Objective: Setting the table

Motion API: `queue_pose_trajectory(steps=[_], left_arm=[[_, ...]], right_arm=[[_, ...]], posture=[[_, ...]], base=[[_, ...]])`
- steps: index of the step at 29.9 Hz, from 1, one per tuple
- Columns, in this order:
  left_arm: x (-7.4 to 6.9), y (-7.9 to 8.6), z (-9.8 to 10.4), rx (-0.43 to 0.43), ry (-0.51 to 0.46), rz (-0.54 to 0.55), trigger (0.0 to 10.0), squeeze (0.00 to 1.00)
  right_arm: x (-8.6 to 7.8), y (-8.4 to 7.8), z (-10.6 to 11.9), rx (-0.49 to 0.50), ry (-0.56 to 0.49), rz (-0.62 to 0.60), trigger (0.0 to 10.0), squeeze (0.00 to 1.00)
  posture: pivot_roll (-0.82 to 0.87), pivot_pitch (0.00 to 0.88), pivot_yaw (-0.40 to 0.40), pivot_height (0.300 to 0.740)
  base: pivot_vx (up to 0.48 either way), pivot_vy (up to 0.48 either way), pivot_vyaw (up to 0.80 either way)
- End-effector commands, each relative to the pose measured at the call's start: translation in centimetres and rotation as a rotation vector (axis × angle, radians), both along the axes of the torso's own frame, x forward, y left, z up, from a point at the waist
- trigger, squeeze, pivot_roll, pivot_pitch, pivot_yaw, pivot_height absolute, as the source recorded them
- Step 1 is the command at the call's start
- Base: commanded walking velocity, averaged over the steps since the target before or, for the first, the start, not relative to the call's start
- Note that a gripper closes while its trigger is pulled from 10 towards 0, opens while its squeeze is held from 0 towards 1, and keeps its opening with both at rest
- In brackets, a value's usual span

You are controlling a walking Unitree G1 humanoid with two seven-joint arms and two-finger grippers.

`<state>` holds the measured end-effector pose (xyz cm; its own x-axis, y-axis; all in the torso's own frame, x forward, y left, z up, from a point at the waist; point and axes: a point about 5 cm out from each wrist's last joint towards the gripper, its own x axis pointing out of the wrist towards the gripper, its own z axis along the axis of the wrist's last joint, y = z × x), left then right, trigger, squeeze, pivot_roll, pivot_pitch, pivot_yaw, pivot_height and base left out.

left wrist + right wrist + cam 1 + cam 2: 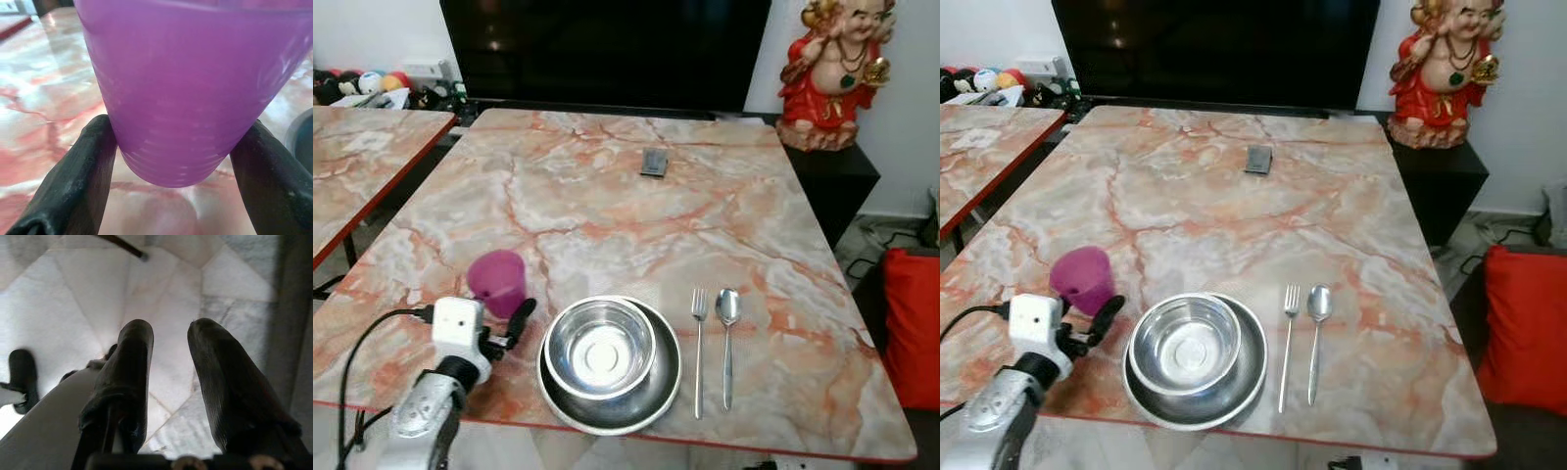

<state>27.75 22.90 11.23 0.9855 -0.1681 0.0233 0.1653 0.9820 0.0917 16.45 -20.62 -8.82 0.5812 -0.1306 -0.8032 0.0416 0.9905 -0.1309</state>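
Most of the place setting is already down, as far as you can judge. On the near edge of the marble table (pixel 724 206) a steel bowl (pixel 599 349) sits inside a wider steel plate (pixel 658 390), and just to the robot's right of them a fork (pixel 699 351) and a spoon (pixel 728 343) lie side by side, handles toward you, close together but apart.

What you have in hand is the purple cup (pixel 498 282). It is held tilted just above the tabletop to the left of the bowl, near it but apart. The left gripper (pixel 171 176) has a finger on each side of the cup's lower wall, and in the left wrist view both black fingers (pixel 80 176) press against the plastic, so you are pinching the cup. Its base is a little clear of the marble.

Your right gripper (pixel 168 377) hangs idle over the tiled floor, fingers slightly apart and holding nothing.

Left to do, it seems: lower the cup to the table, there or at a better spot, let go, and draw the arm clear. A small dark object (pixel 654 162) lies farther up the table, well apart from the setting.
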Motion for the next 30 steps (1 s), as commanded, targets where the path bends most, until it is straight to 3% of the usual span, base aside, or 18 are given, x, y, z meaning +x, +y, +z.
queue_pose_trajectory(steps=[1, 11, 30], left_arm=[[0.1, 0.8, 0.4, -0.008, -0.003, 0.015, 10.0, 0.00], [-0.3, 0.5, -0.2, -0.040, 0.076, -0.076, 10.0, 0.00], [0.6, -0.2, -2.0, -0.008, 0.184, -0.170, 10.0, 0.00]], right_arm=[[-0.3, -0.3, -0.1, -0.002, 0.008, -0.007, 10.0, 0.00], [-0.2, -0.3, -0.1, -0.005, 0.010, 0.000, 10.0, 0.00], [-0.3, 0.0, -0.1, -0.006, 0.009, 0.004, 10.0, 0.00]], posture=[[0.03, 0.078, 0.009, 0.740], [0.03, 0.078, 0.005, 0.740], [0.01, 0.061, 0.024, 0.740]], base=[[0.000, 0.000, 0.00], [0.000, 0.000, 0.00], [0.000, 0.000, 0.00]])
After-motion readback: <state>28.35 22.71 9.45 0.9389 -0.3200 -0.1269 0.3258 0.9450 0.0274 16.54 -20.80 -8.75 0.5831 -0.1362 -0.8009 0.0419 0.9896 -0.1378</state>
